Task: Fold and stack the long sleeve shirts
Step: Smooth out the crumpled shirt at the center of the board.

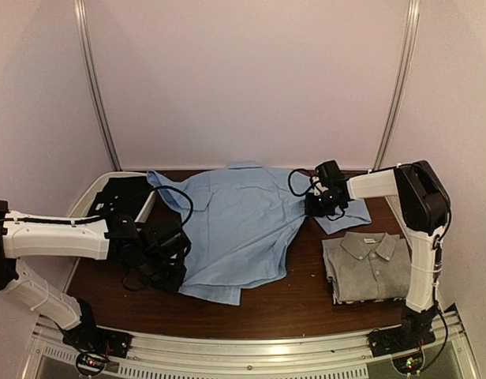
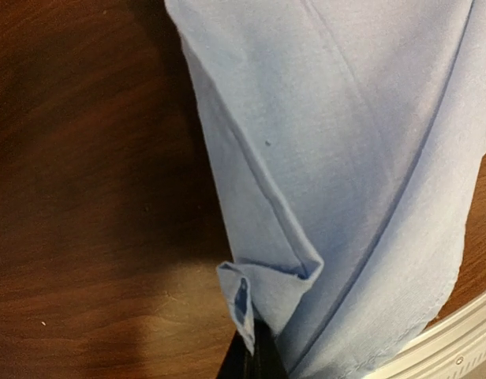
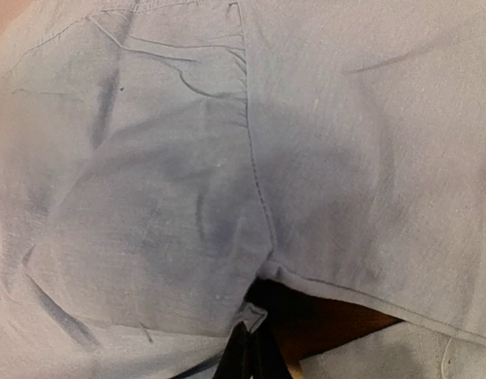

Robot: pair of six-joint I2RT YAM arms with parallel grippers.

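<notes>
**Desk:** Where does the light blue cloth shirt (image 1: 243,229) lie?

**Photographer:** It lies spread across the middle of the dark brown wooden table (image 1: 298,312). Its collar points toward the back wall, and its lower edge is rumpled toward the arms. One sleeve runs off to the far left corner. Another flap of blue cloth pokes out on the right, just past the right arm's wrist.

**Desk:** And the grey collared shirt (image 1: 369,267)?

**Photographer:** It is folded into a compact rectangle, collar and placket on top, on the table's near right side. It is just beside the blue shirt and does not touch it.

**Desk:** What is the left gripper (image 2: 253,355) doing?

**Photographer:** It is low at the blue shirt's left edge. Its wrist camera shows the dark fingers pressed together on a small turned-over corner of the hem. The cloth hangs away from them above bare wood.

**Desk:** And the right gripper (image 3: 247,355)?

**Photographer:** It is at the shirt's right side, near the sleeve seam. Its fingers are also pinched together on a nub of blue cloth. The cloth fills almost the whole wrist view, with a sliver of table showing underneath.
</notes>
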